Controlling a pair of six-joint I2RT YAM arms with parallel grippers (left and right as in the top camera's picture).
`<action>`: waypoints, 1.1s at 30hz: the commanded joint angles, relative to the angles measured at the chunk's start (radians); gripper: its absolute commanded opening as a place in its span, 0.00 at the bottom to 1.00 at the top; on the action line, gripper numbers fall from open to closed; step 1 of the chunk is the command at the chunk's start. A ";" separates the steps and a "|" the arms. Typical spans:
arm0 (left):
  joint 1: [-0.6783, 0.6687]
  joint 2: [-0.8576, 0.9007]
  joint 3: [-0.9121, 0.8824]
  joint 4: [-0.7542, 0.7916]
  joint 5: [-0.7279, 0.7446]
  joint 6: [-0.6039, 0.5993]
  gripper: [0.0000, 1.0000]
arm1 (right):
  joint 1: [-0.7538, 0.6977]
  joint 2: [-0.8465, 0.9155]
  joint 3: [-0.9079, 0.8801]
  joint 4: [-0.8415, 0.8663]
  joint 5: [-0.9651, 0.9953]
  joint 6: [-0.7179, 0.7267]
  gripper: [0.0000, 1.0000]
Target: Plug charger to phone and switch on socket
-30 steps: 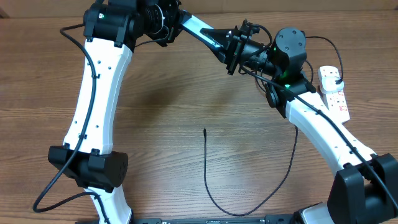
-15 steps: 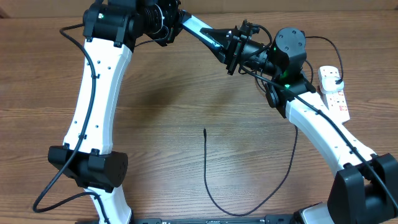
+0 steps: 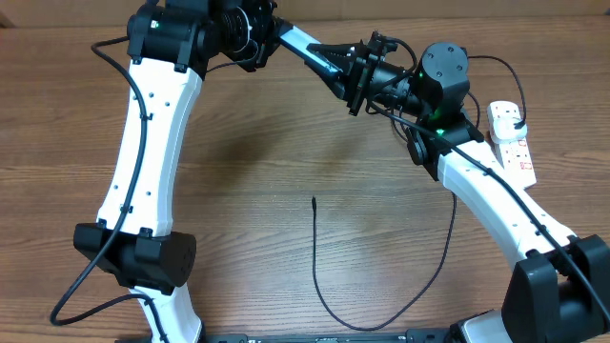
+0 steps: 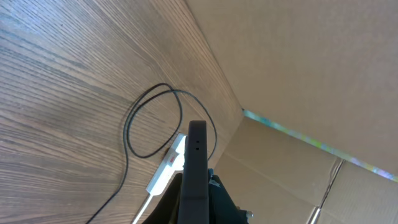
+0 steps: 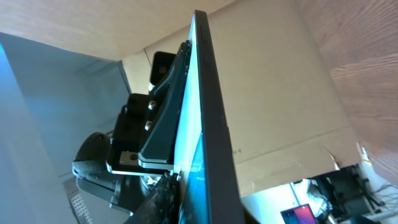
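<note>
The phone is held in the air at the back of the table, between my two grippers. In the left wrist view it is a dark edge-on slab [image 4: 196, 155]. In the right wrist view its glowing teal screen [image 5: 191, 149] shows. My left gripper [image 3: 365, 74] [image 4: 198, 190] is shut on it. My right gripper [image 3: 398, 90] [image 5: 199, 202] is letting it go. The charger, a thin black cable [image 3: 317, 276], lies on the table with its tip [image 3: 314, 199] free. It loops near the socket [image 4: 149, 124]. The white socket [image 3: 512, 141] [image 4: 166, 169] lies at the right edge with a black plug [image 3: 516, 112] in it.
The overhead view shows the wooden table [image 3: 248, 210]. Cardboard walls [image 4: 298, 62] stand behind the table. The right arm's white links [image 3: 496, 205] cross above the cable's right run. The left arm's base [image 3: 138, 257] stands at the front left.
</note>
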 commanded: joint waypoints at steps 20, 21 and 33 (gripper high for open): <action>0.007 -0.019 0.021 -0.002 -0.001 0.069 0.04 | -0.002 -0.011 0.016 0.015 -0.029 0.115 0.98; 0.014 -0.019 0.021 0.002 0.002 0.079 0.04 | -0.002 -0.011 0.016 0.016 -0.029 0.102 0.99; 0.275 -0.019 0.021 0.003 0.444 0.539 0.04 | -0.087 -0.011 0.016 0.015 -0.097 -0.294 1.00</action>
